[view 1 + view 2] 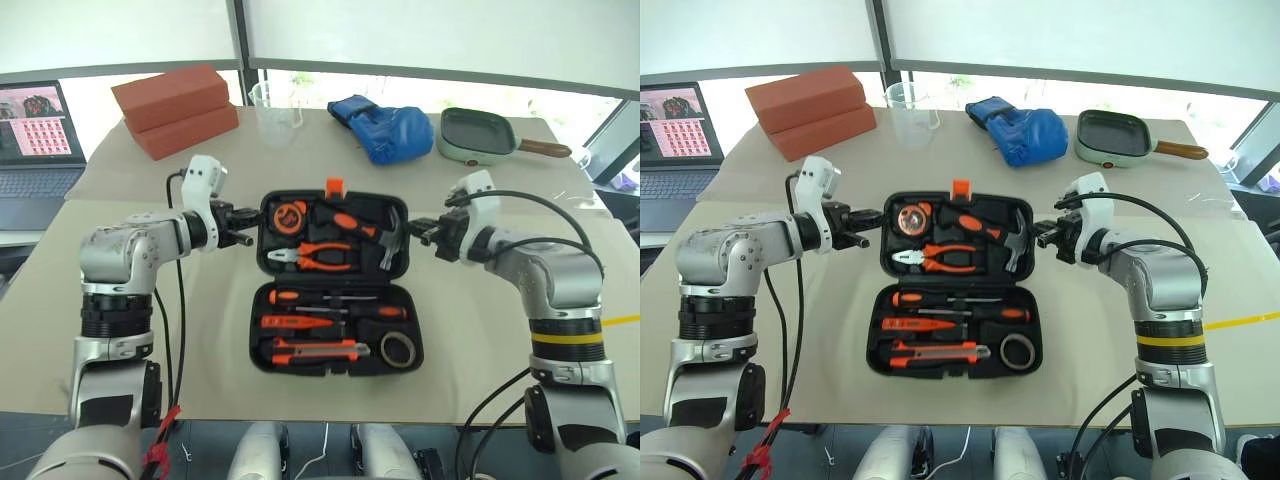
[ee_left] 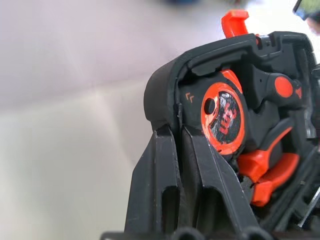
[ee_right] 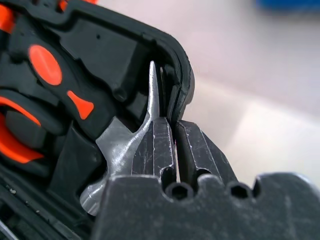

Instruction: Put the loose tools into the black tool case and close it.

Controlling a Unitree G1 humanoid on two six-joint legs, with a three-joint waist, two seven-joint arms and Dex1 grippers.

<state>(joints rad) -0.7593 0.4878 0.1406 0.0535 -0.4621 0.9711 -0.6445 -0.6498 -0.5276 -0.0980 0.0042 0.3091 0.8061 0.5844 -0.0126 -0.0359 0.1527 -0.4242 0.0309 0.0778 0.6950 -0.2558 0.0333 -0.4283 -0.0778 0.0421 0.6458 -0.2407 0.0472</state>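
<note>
The black tool case (image 1: 415, 330) lies open in the middle of the table. Its near half holds two screwdrivers (image 1: 345, 305), a slim tester (image 1: 295, 322), the utility knife (image 1: 315, 350) and a grey tape roll (image 1: 399, 348). The far half (image 1: 268, 200) carries pliers, a hammer and a tape measure (image 2: 223, 119), with an orange latch (image 1: 334, 186) on its far rim. My left gripper (image 1: 250, 238) is shut on the far half's left rim (image 2: 165, 90). My right gripper (image 1: 412, 228) is shut on its right rim (image 3: 182, 75), beside the hammer head (image 3: 125, 140).
At the back of the table lie two red bricks (image 1: 175, 108), a clear measuring cup (image 1: 268, 100), a blue glove (image 1: 385, 128) and a green pan (image 1: 478, 135). A laptop (image 1: 35, 140) stands at the far left.
</note>
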